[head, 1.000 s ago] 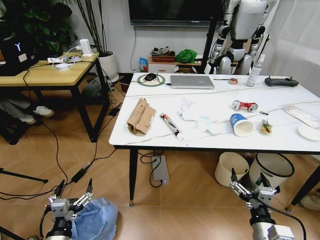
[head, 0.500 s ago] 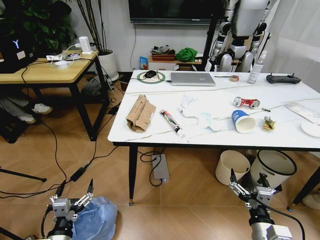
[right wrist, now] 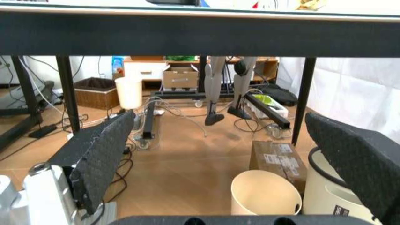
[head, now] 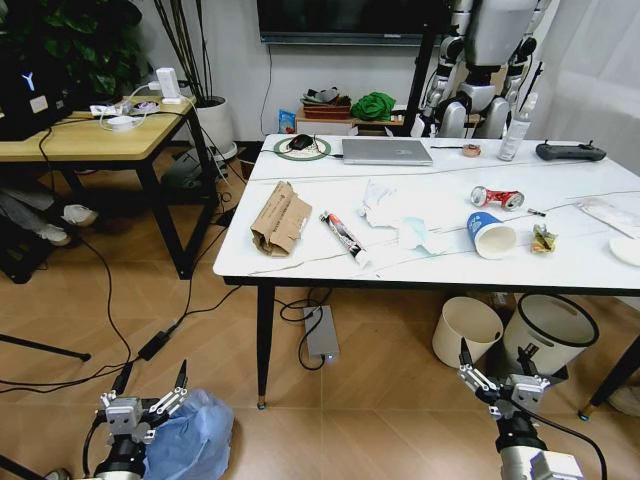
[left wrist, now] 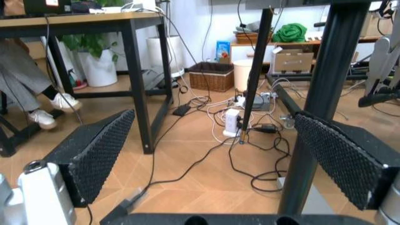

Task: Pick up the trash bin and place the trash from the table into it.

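Blue, crinkled plastic marked the nearest item: the small trash bin lined with a translucent light-blue bag (head: pixel 190 440) sat on the wood floor, touching or just beside the left gripper (head: pixel 150 385). That gripper's jaws were spread wide with nothing between them; the left wrist view confirmed both black ribbed pads (left wrist: pixel 93 152) apart over bare floor. The right gripper (head: pixel 495 365) was low on the other side, jaws likewise wide and empty, pointing toward the cream round bin (head: pixel 468 332) and the white bin with black rim (head: pixel 552 328) under the table.

Compared with a second earlier, the whole head view had shifted: the large white marble-look table (head: pixel 300 262) sat slightly higher in frame. Both grippers held the same low pose, and nothing on the table had moved relative to the rest. Judged as camera motion, i.e. the robot repositioning, not manipulation.

On the table, untouched: crumpled brown cardboard (head: pixel 280 218), thin wrapper (head: pixel 343 238), white tissues (head: pixel 390 212), blue-white paper cup (head: pixel 490 236), crushed red can (head: pixel 493 198), white round lid (head: pixel 630 250), clear flat plastic package (head: pixel 604 213).

Implication: bin not yet gripped; first step pending, all trash remaining.
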Available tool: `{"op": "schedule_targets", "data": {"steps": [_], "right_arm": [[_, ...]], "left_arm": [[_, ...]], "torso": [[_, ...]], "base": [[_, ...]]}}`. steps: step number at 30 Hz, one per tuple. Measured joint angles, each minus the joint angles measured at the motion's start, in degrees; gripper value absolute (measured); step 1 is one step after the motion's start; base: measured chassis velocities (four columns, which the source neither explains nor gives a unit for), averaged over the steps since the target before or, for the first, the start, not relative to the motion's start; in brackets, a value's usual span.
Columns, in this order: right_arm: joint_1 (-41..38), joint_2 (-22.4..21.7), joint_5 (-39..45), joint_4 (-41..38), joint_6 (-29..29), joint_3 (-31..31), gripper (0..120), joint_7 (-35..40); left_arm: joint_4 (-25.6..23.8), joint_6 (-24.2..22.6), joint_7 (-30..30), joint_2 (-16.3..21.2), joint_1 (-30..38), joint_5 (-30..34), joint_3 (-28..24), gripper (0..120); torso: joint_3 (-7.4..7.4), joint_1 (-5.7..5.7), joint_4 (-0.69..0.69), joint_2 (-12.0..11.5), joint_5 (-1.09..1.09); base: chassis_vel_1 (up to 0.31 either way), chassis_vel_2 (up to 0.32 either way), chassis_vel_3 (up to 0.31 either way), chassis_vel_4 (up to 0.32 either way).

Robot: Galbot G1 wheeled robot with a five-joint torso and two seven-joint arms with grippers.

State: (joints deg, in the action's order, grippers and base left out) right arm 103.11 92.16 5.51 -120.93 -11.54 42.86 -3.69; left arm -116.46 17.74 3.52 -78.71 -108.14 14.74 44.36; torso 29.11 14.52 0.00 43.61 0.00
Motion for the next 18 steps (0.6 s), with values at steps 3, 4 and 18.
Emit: {"op": "schedule_targets", "data": {"steps": [3,4,18], "right_arm": [[0.0,0.0,-0.1,-0.1,0.0,0.0,100,0.0],[0.0,0.0,-0.2,-0.2,0.0,-0.1,100,0.0],[0.0,0.0,-1.3,-1.2,-0.3,-0.1,100,0.0]], "left_arm": [[-0.1,0.0,0.0,0.0,0.0,0.0,0.0,100],[-0.1,0.0,0.0,0.0,0.0,0.0,0.0,100],[-0.4,0.0,0.3,-0.2,-0.3,0.0,0.0,100]], "torso": [[-0.35,-0.21,0.0,-0.6,0.0],[-0.54,-0.33,0.0,-0.9,0.0],[-2.5,-1.77,0.0,-4.3,0.0]], "base": [[0.0,0.0,0.0,0.0],[0.0,0.0,0.0,0.0],[0.0,0.0,0.0,0.0]]}}
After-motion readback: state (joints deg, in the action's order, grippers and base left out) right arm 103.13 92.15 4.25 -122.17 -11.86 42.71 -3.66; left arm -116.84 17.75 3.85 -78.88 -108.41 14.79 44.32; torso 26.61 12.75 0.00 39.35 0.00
